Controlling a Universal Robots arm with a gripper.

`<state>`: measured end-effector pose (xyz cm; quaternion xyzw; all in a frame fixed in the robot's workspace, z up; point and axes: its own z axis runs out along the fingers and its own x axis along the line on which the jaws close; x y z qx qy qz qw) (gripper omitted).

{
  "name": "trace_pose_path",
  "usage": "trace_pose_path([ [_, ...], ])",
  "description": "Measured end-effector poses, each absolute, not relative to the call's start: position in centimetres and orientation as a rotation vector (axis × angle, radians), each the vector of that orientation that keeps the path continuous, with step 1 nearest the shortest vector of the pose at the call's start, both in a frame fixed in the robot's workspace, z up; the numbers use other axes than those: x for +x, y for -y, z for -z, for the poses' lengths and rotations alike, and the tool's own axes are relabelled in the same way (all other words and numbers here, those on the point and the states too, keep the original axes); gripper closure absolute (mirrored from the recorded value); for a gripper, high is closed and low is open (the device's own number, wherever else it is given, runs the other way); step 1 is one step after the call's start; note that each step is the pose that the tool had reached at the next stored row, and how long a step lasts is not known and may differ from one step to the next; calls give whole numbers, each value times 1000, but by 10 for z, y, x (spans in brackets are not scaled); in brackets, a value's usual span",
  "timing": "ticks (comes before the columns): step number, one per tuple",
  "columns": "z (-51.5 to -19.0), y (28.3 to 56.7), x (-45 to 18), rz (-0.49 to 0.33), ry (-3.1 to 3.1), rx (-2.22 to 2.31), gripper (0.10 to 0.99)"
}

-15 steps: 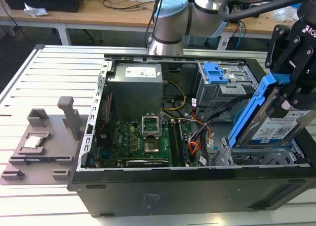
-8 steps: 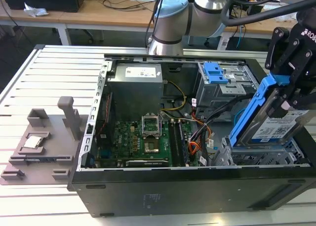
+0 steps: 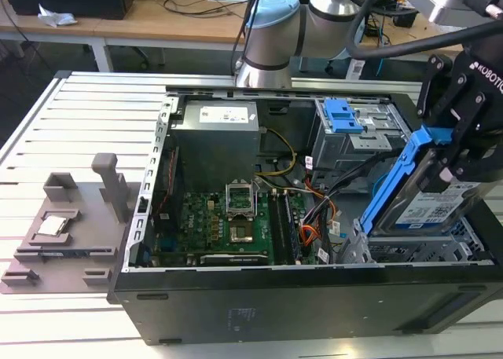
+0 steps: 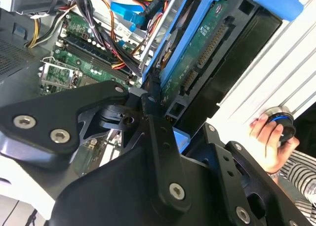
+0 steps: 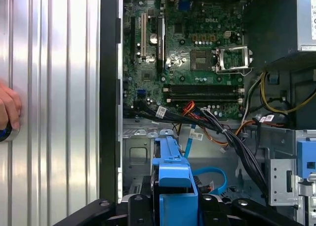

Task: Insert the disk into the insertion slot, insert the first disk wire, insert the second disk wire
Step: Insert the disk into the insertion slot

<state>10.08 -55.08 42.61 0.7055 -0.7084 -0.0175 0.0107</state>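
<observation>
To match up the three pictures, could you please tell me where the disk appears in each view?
Exterior view: the disk is at the exterior view's right, tilted and gripped by the tool.
Second wrist view: the disk's green circuit side faces the camera, close against the tool.
First wrist view: the disk's blue carrier is seen end-on, held in the tool.
Shared landmark: the motherboard.

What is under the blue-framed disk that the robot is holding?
The disk, tilted in the hand, hangs over the slot, a low silver cage. A blue cable loops close by. The disk hides most of the slot's inside.
</observation>
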Motion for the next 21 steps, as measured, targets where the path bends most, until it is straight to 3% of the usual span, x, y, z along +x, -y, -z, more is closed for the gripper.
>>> trace_pose_path([
  [21,-396,551,101,55,2210,2201,722],
])
